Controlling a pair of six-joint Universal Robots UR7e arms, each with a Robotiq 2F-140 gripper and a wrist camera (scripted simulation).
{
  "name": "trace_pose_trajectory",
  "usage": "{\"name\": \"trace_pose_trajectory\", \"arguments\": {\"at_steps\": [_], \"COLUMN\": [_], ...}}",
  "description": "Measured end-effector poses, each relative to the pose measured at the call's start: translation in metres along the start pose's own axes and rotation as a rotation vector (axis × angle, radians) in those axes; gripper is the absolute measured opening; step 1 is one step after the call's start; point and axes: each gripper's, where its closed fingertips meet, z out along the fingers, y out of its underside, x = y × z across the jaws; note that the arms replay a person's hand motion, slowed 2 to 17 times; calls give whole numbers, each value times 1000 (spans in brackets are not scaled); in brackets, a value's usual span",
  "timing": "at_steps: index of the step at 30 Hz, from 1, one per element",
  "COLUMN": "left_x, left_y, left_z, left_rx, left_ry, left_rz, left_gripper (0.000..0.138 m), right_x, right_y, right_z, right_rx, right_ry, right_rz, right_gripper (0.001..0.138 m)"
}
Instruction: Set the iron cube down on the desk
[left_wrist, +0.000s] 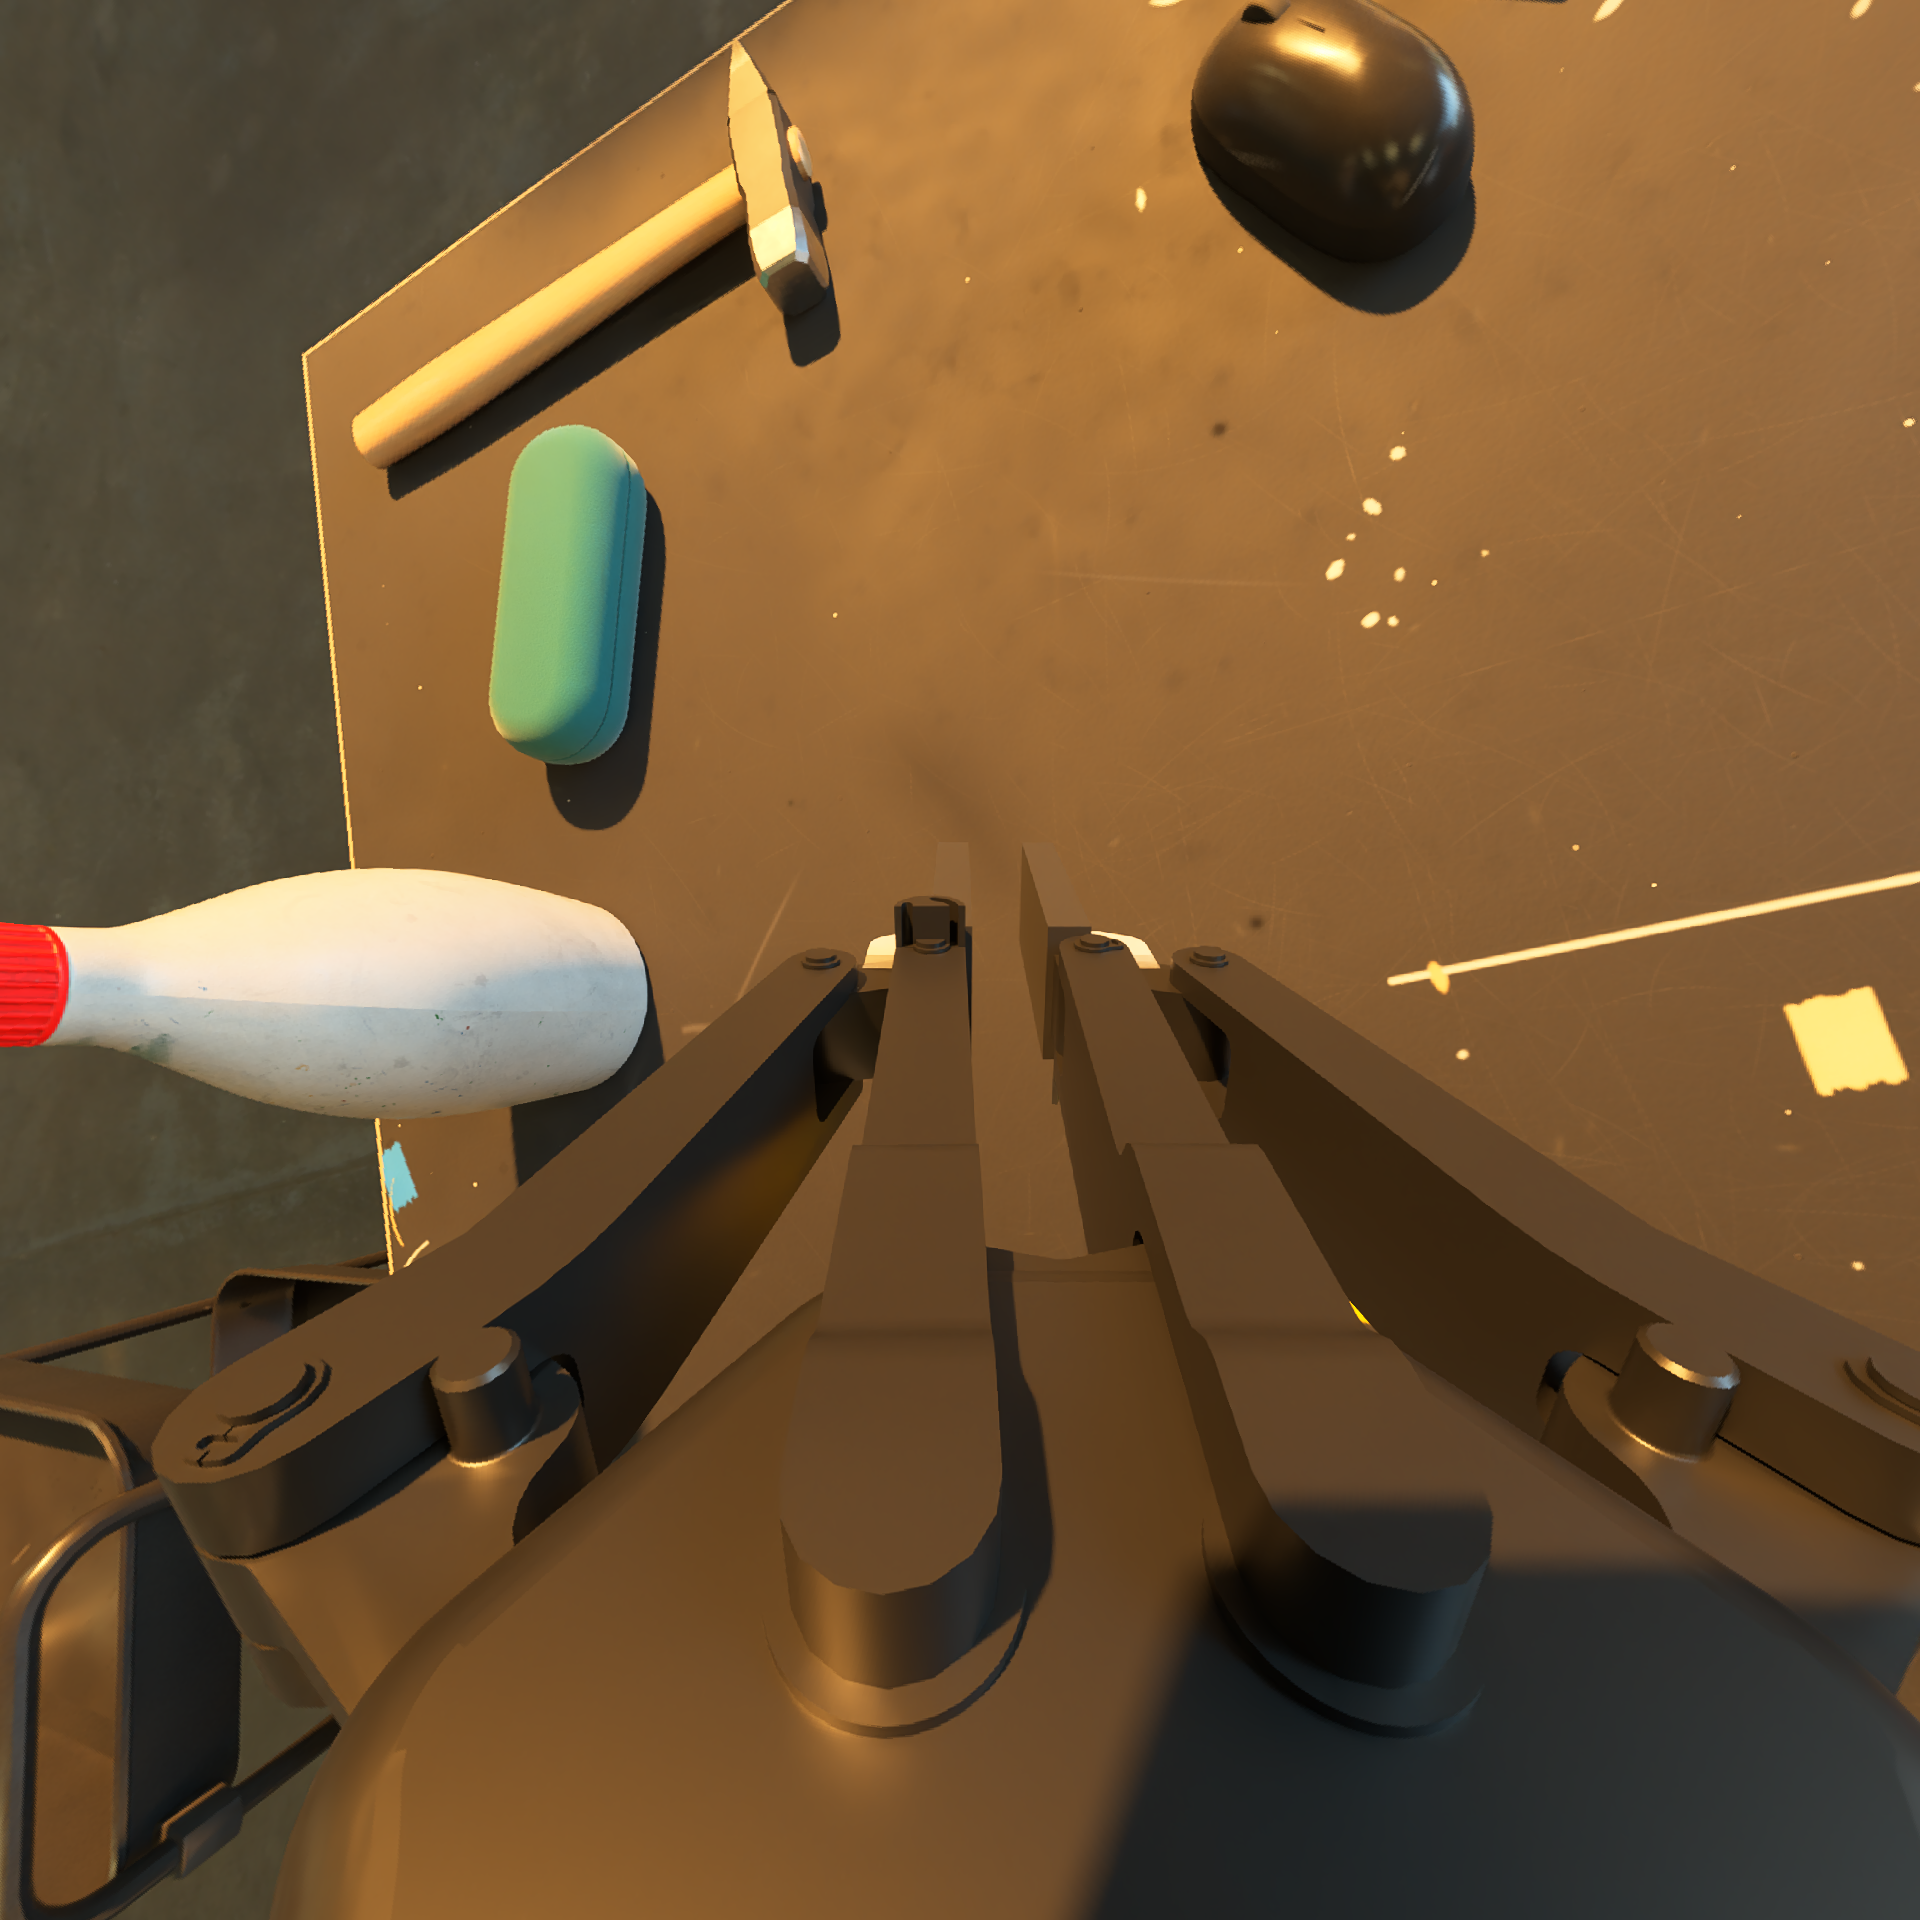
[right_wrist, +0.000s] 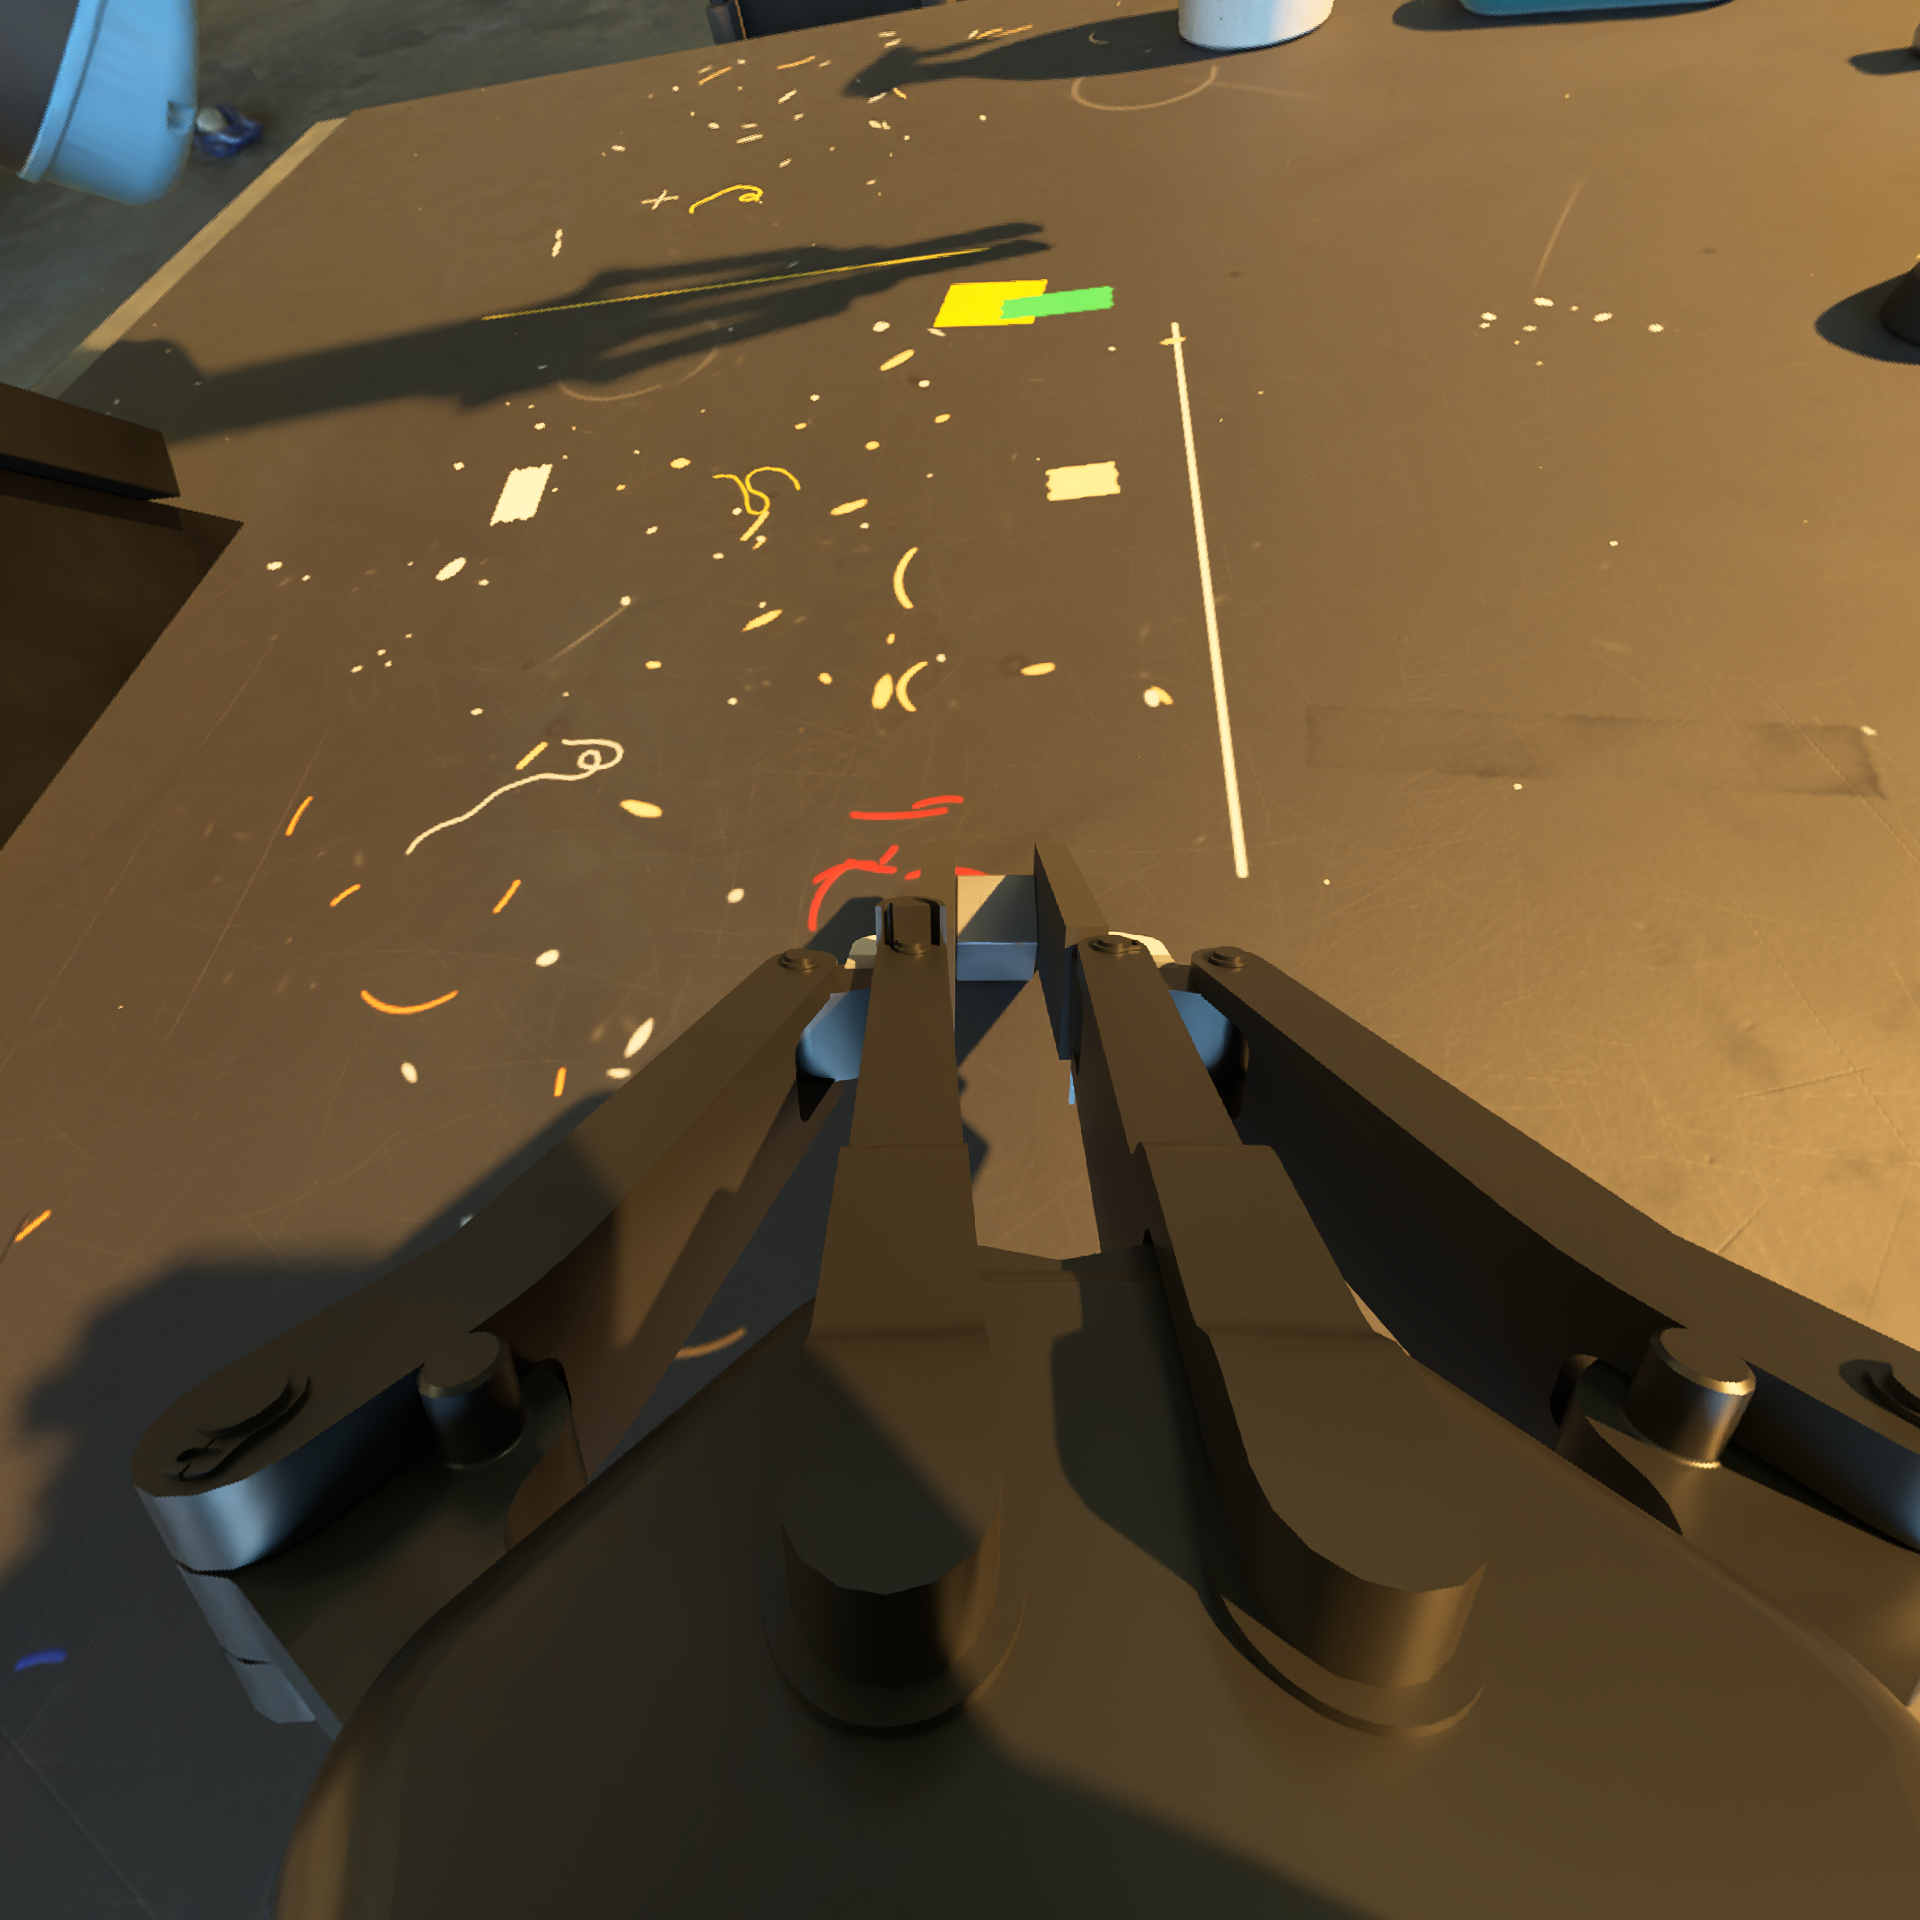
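Note:
In the right wrist view my right gripper (right_wrist: 995, 883) is shut on a small grey iron cube (right_wrist: 995, 920), held between the two fingertips. The cube is just above the brown desk (right_wrist: 1455, 582), over some red scribbles; I cannot tell whether it touches the surface. In the left wrist view my left gripper (left_wrist: 995, 883) is slightly open with nothing between its fingers, hovering above the desk (left_wrist: 1247, 623). The cube does not show in the left wrist view.
Near the desk's left edge lie a hammer (left_wrist: 582, 291), a green case (left_wrist: 566, 592) and a white bowling pin (left_wrist: 353, 992) overhanging the edge. A black computer mouse (left_wrist: 1335, 125) sits at the far side. A dark box (right_wrist: 73, 582) stands at the left of the right wrist view.

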Motion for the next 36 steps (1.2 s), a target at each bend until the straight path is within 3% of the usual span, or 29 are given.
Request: {"name": "trace_pose_trajectory", "arguments": {"at_steps": [36], "left_x": [3], "left_y": [1], "left_z": [4], "left_rx": [-9], "left_ry": [15], "left_rz": [12], "left_gripper": [19], "right_x": [0], "right_y": [0], "right_z": [0], "right_rx": [0], "right_ry": [-2], "right_rz": [2], "right_gripper": [20]}}
